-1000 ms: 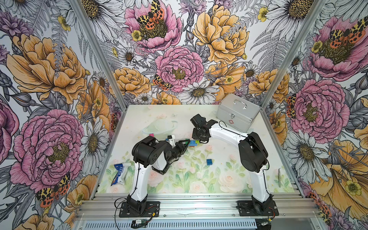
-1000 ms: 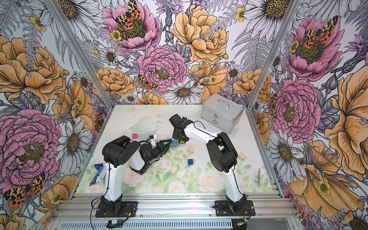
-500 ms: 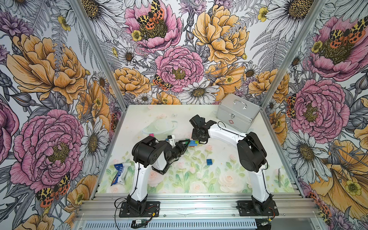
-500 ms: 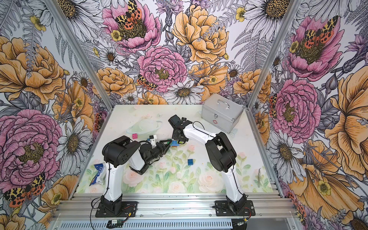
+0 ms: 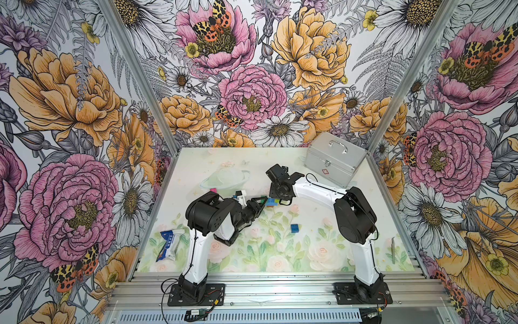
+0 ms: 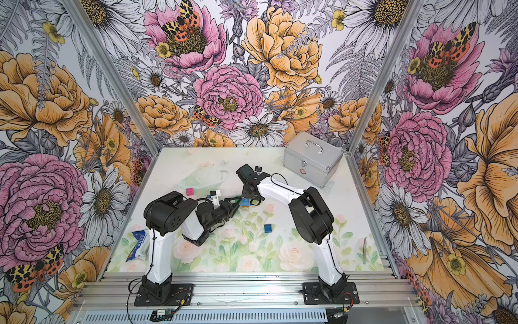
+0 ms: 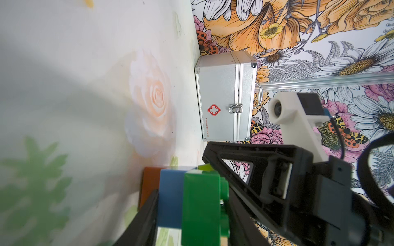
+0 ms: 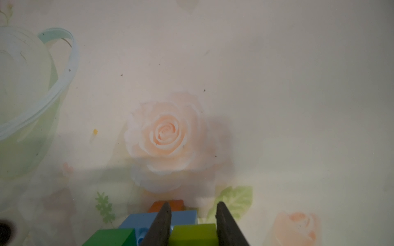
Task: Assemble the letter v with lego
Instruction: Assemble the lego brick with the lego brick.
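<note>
Floral-printed table (image 5: 308, 252), enclosed by flower-patterned walls (image 5: 252, 84). Six studded plastic bricks are counted. Four are grouped mid-table as a partial letter V (image 5: 270, 202): one orange brick (image 7: 150, 183), one longer light blue brick (image 7: 170, 198), one dark green brick (image 7: 200, 204) and one lime brick (image 8: 193, 233), stepped in layers. The stack is clamped between the jaws of the left gripper (image 5: 260, 199). The lime brick is pinched by the narrow-set jaws of the right gripper (image 8: 193, 210). One dark blue brick (image 5: 294, 227) lies loose nearer the front. One pink brick (image 6: 189, 191) lies apart, further back on the left. One boxy, smooth-sided silver metal case (image 5: 333, 160) with a handle is set in the far right corner.
</note>
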You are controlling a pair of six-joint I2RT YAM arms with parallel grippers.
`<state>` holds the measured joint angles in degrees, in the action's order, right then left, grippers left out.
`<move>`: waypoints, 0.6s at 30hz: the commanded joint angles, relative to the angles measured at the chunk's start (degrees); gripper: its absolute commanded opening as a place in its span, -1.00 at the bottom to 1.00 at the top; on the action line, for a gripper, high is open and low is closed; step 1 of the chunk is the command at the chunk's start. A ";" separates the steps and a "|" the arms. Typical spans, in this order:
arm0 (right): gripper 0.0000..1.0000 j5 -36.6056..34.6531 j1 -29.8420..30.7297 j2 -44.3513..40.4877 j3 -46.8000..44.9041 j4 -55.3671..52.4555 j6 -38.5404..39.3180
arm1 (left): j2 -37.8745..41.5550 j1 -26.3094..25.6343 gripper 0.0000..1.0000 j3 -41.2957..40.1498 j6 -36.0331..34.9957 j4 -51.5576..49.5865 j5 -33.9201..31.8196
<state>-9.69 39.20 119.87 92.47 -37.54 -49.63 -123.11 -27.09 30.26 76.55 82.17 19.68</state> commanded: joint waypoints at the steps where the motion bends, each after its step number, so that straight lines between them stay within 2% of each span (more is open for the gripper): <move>1: -1.00 -0.52 0.52 0.01 -2.57 0.85 1.95 | -1.99 0.68 -0.43 -1.06 -1.35 -3.02 -0.43; 18: -1.00 -4.96 3.64 -2.55 -5.98 4.97 1.45 | -1.93 0.73 -0.44 -0.81 -0.98 -3.30 -0.19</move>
<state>-14.02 41.34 118.10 88.18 -32.40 -47.57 -123.24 -26.76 30.26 76.58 82.37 19.73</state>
